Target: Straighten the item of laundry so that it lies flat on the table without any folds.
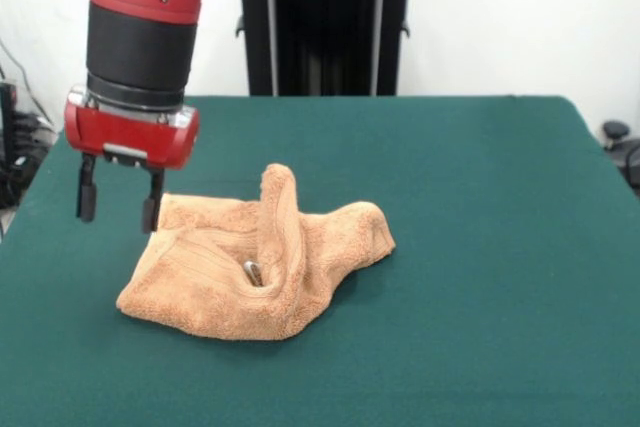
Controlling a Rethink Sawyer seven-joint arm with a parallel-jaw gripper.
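One tan hand towel lies bunched mid-table, a ridge standing up through its middle. Gripper hovers at its corner, fingers apart and empty; the next move looks like passing that corner and going over the towel towards the ridge.

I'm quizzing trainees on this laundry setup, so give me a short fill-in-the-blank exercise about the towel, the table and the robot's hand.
1. The towel lies ____ on the table, with a raised ridge through its middle.
2. The table's top is dark ____.
3. The hand hangs with its fingers ____, empty, by the towel's edge.

Missing words: crumpled; green; open
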